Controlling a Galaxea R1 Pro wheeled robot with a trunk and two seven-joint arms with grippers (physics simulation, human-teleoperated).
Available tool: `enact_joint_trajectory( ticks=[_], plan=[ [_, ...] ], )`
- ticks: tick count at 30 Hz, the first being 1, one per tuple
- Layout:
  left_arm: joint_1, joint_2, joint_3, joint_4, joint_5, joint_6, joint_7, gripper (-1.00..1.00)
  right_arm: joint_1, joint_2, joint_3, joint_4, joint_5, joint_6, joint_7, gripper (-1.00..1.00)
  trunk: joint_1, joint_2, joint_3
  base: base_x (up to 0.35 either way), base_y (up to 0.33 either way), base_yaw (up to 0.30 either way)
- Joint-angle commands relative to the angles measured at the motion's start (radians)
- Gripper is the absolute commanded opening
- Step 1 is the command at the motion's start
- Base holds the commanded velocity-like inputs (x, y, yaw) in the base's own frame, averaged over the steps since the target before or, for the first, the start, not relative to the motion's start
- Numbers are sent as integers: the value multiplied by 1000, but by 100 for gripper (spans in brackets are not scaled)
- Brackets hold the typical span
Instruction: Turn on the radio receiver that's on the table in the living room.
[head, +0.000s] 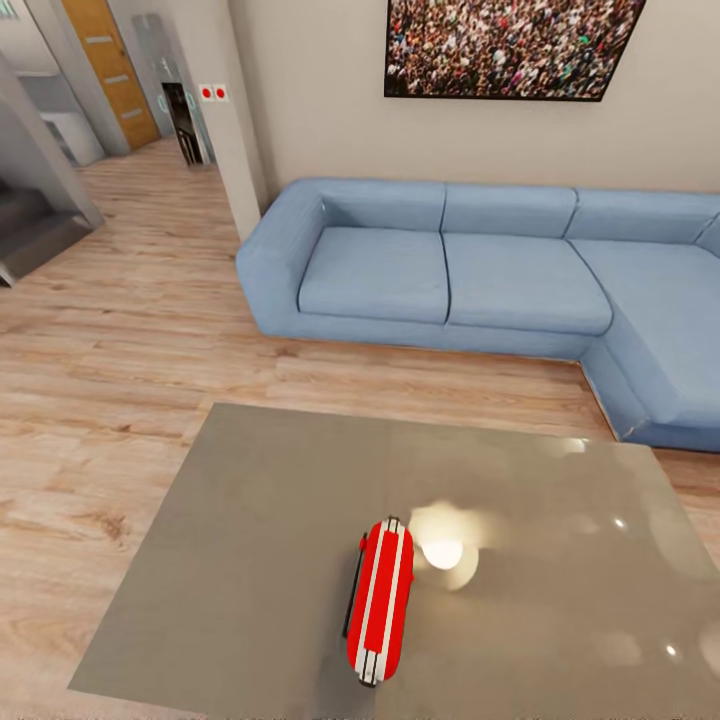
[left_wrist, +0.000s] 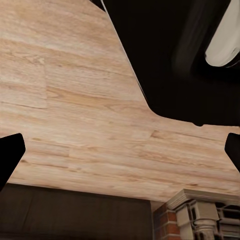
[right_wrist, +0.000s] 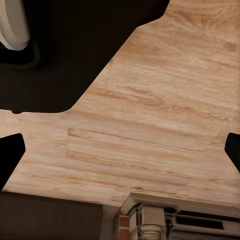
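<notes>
While spread wide, with dark fingertips (left_wrist: 10, 155) showing at opposite edges of the left wrist view, holds nothing: left gripper (left_wrist: 120, 155) open over bare light wood floor (left_wrist: 75, 100). Same on the other arm: right gripper (right_wrist: 120, 155) parted just as far, fingertips (right_wrist: 10, 157) at the two edges of the right wrist view, nothing between them but floorboards. Beyond each gripper, a large black shape of the robot's own body (left_wrist: 175, 60) with a pale rounded part at its corner. Past the floor in both wrist views, a dark surface and a brick and white-moulded fixture (right_wrist: 165, 217), perhaps a fireplace; cannot tell for sure.

Further out, from the head view: radio receiver (head: 381, 598) standing on its narrow edge on the table (head: 220, 560), near the table's front and roughly at its middle, red with white stripes running along the top edge, thin dark wire handle along its left side. Dial not visible from this angle. Just beside the radio on its right, a bright lamp reflection (head: 442, 552) on the glossy grey-beige top. Beyond the table, well apart across wood floor, a blue L-shaped sofa (head: 450, 270) against the beige wall, with a framed crowd picture (head: 510, 45) above. Off to the left, a hallway with an orange-brown door (head: 110, 70) and grey stairs (head: 30, 225).
</notes>
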Motion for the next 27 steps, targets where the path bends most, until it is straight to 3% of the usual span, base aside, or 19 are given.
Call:
enact_joint_trajectory(
  ticks=[1,27],
  plan=[
    [0,0,0,0,0,0,0,100,0,0,0,0,0,0,0,100,0,0,-2,0,0,0],
    [0,0,0,0,0,0,0,100,0,-1,0,0,0,-1,0,100,0,0,-44,0,0,0]
  ],
)
